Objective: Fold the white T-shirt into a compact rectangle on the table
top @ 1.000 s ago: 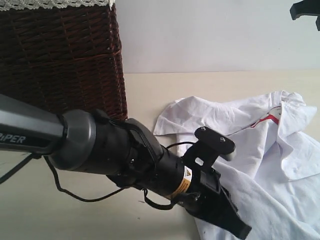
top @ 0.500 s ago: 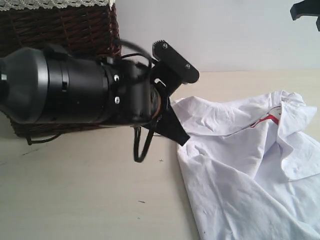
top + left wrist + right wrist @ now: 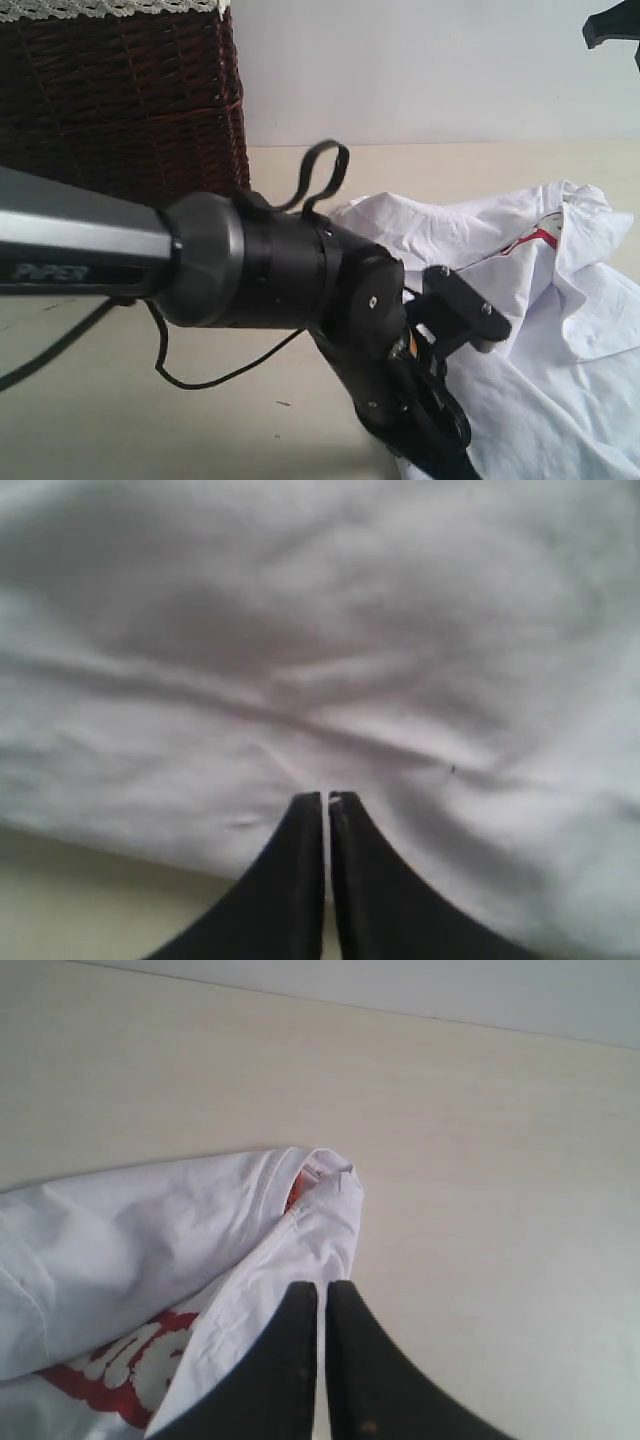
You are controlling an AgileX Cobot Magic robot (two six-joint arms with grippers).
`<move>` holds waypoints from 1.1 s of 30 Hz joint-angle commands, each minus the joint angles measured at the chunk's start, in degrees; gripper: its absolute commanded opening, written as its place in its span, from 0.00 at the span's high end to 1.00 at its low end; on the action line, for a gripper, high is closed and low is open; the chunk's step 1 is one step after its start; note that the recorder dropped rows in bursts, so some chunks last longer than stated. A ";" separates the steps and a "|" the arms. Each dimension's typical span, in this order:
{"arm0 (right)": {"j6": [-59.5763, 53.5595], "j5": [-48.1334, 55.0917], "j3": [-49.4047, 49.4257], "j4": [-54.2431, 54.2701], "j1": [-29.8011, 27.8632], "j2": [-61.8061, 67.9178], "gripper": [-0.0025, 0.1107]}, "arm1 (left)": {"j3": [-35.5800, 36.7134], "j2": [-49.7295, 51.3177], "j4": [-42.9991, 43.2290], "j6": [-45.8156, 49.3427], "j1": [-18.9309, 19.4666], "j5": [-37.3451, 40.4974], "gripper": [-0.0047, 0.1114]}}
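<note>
White T-shirt [image 3: 560, 330]: crumpled, unfolded heap on the right part of the table [image 3: 120, 420]. It runs off the right and bottom edges of the exterior view. Not a rectangle yet.
Basket [image 3: 120, 90]: dark brown wicker, far left at the back of the table, in front of the pale wall [image 3: 420, 70]. White lace trim [image 3: 100, 8] along its top. Apart from the shirt.
Left arm [image 3: 230, 260]: grey and black. Comes in from the left edge, crosses in front of the basket and bends down at the wrist over the shirt's left edge, hiding some fabric.
Cable [image 3: 320, 175]: black loop standing up off the arm's wrist, with another run sagging below the arm.
Left tool [image 3: 327, 798]: jaws pressed together, hairline slit only. Tips sit over wrinkled white fabric, close to the cloth edge where the table shows. Cannot tell if any cloth is pinched.
Red lettering [image 3: 535, 238]: short red stroke in a fold near the shirt's upper right. The right wrist view shows more of it, red outline with white fill.
Right tool [image 3: 320, 1288]: jaws closed against each other, nothing seen between them. Tips are just over a folded shirt edge, with bare table beside it.
Dark part [image 3: 610, 25]: top right corner of the exterior view, above the shirt. It is part of the right arm.
</note>
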 commanded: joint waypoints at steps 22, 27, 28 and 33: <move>-38.56 7.28 -0.04 38.53 0.47 2.82 0.87 | 0.62 -15.81 33.07 -21.13 11.88 18.11 0.92; -67.27 7.95 6.48 48.64 5.31 2.94 0.65 | 8.22 -28.25 32.88 -24.45 14.85 10.53 0.92; -70.37 6.20 8.18 48.54 6.75 3.08 0.63 | 9.84 -30.59 32.56 -24.71 15.24 8.86 0.92; -75.80 -5.85 14.96 42.10 12.77 4.91 0.59 | 14.79 -38.05 31.69 -26.10 16.38 2.01 0.92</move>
